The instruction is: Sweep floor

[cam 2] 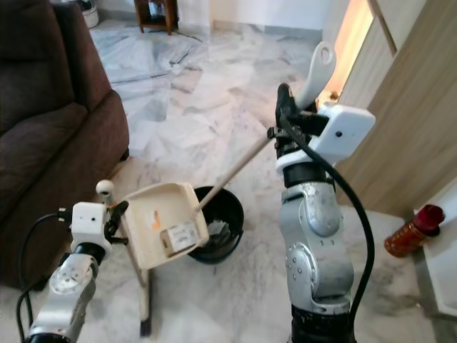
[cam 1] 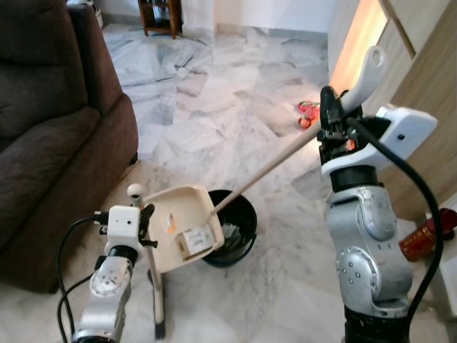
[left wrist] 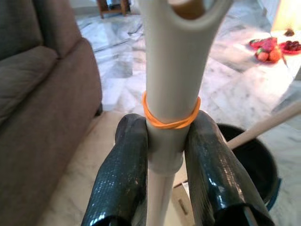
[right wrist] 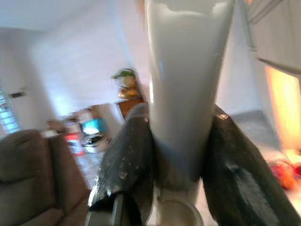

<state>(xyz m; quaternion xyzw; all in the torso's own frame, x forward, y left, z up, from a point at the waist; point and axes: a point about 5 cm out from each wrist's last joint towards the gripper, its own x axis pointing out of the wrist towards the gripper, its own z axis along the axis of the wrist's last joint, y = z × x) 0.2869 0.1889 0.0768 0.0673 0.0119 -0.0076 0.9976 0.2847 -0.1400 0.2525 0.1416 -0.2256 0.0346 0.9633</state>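
Two grippers clamp tools at frame centre: left gripper (left wrist: 162, 155) holding broom, right gripper (right wrist: 178, 150) holding dustpan by its long handle; emptying not yet done, judging by the scraps left.

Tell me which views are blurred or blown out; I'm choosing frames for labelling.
Right wrist view: soft all over, room smeared, the white dustpan handle glaring. Left wrist view: crisp on the black fingers and orange rubber band. Left eye view: sharp, though the lit doorway is overexposed.
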